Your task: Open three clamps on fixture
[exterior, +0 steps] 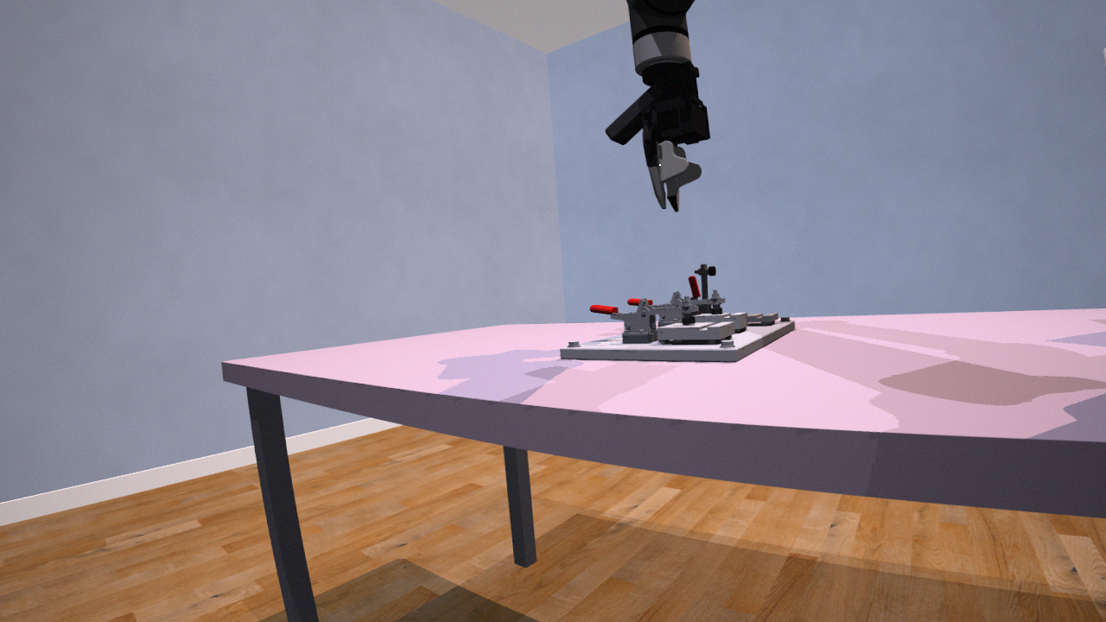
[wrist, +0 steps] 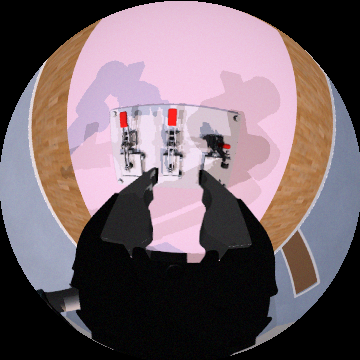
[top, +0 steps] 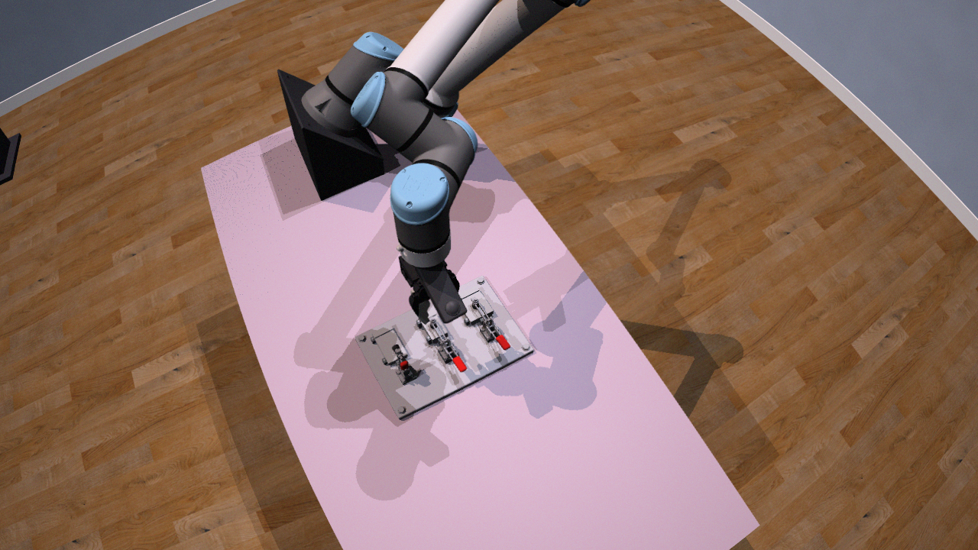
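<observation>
The fixture plate (top: 418,398) (exterior: 649,354) (wrist: 197,116) carries three clamps. The first clamp (top: 408,373) (wrist: 215,144), at the left in the top view, has its arm standing upright and its red handle (exterior: 693,287) raised. The middle clamp (top: 444,347) (wrist: 172,137) and the clamp at the other end (top: 488,327) (exterior: 638,319) have their red handles about level, pointing outward, and their arms down over their parts. A flat part sits at each clamp. My gripper (exterior: 670,207) (wrist: 178,170) is partly open and empty, well above the fixture, roughly over its middle part area.
The fixture lies on the pink table (top: 547,471) (exterior: 386,371). A black wedge-shaped mount (top: 335,163) stands under the arm's base at the far end. Bolts stand at the plate's corners. The upright clamp arm (exterior: 704,280) rises highest above the plate.
</observation>
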`<state>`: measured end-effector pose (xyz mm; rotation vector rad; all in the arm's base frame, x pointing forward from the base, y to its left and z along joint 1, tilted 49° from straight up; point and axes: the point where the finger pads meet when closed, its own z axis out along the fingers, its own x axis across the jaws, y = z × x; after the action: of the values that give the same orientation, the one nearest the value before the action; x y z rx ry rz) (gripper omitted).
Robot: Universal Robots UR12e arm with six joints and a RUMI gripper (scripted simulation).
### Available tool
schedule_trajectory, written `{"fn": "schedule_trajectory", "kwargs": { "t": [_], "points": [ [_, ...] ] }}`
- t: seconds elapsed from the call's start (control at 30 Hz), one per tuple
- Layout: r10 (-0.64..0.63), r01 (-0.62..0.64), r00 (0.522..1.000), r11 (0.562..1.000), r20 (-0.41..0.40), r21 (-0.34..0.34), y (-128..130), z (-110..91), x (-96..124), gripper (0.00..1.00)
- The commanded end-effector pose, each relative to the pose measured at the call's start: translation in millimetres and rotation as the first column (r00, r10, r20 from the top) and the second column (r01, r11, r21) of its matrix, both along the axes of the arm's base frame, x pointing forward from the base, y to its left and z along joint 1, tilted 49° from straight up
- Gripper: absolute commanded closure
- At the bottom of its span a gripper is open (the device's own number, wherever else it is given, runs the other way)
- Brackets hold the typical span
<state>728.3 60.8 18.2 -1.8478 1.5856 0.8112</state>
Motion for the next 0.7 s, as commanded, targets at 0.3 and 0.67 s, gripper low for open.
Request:
{"fn": "schedule_trajectory", "kwargs": {
  "t": [0.3, 0.67],
  "points": [
    [-0.004, 0.004, 1.000, 1.000, -0.008, 0.004, 11.8, 12.2, -3.3, 0.72],
    [-0.003, 0.003, 1.000, 1.000, -0.010, 0.005, 14.2, 11.4, -4.6, 0.72]
  ]
}}
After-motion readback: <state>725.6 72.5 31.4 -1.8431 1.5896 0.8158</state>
